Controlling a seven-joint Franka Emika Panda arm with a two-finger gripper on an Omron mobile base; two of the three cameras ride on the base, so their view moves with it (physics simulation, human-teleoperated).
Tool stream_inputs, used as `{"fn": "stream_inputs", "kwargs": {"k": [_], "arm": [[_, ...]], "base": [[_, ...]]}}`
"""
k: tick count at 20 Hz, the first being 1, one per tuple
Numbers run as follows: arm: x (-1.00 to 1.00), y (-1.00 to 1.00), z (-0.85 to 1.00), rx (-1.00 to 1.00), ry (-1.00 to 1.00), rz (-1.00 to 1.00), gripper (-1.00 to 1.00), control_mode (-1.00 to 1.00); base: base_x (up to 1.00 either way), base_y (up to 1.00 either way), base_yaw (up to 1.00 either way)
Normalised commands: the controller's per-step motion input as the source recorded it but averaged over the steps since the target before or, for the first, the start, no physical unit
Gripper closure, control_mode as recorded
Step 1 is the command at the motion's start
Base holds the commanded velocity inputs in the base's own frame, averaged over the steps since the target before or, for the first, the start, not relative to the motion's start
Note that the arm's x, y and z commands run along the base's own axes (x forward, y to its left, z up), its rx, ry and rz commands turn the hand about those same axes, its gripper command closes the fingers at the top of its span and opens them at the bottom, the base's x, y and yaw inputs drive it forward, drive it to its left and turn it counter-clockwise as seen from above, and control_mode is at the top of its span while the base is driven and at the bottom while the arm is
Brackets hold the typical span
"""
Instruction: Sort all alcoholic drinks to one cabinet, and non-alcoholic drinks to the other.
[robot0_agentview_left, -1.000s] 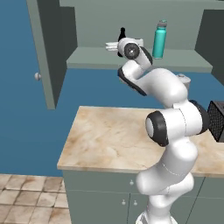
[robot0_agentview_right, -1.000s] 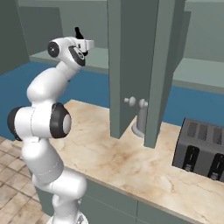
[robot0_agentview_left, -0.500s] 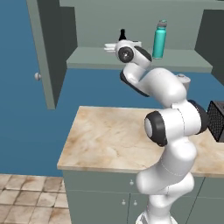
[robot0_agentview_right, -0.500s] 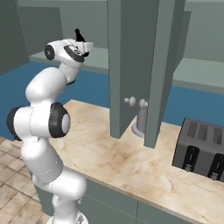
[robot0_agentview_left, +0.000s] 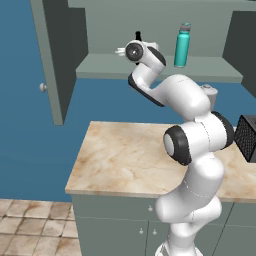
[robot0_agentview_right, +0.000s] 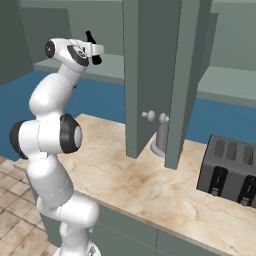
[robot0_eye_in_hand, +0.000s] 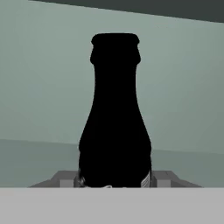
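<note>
You have the open wall cabinet (robot0_agentview_left: 65, 55) ahead of you, its doors swung wide, with the marble surface (robot0_agentview_left: 125, 160) below it. In the right base view a toaster (robot0_agentview_right: 227, 170) sits on that surface at the right, and a small grey stand (robot0_agentview_right: 161, 140) shows behind the hanging cabinet door (robot0_agentview_right: 150, 75). Your white arm (robot0_agentview_left: 195, 140) reaches up from the base to the cabinet shelf (robot0_agentview_left: 100, 67). On that shelf the teal flask (robot0_agentview_left: 182, 45) stands upright, to the right of the arm's wrist and apart from it. Your end effector (robot0_eye_in_hand: 114, 180) is clenched on the small black bottle (robot0_eye_in_hand: 114, 113): in the hand view the bottle stands upright between the two fingers (robot0_eye_in_hand: 65, 178), which press against its lower body on both sides, with the pale cabinet wall behind it. In the left base view the end effector (robot0_agentview_left: 137, 37) sits at shelf height, left of the flask.
</note>
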Motion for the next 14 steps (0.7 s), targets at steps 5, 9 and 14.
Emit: {"fn": "stream_inputs", "kwargs": {"k": [5,9,14], "arm": [[0.07,0.00,0.00,0.00,0.10,-0.06,-1.00,-1.00],[0.02,0.00,0.00,0.00,0.05,-0.06,-1.00,-1.00],[0.00,0.00,0.00,0.00,0.00,-0.06,-1.00,-1.00]], "base": [[0.00,0.00,0.00],[0.00,0.00,0.00],[0.00,0.00,0.00]]}}
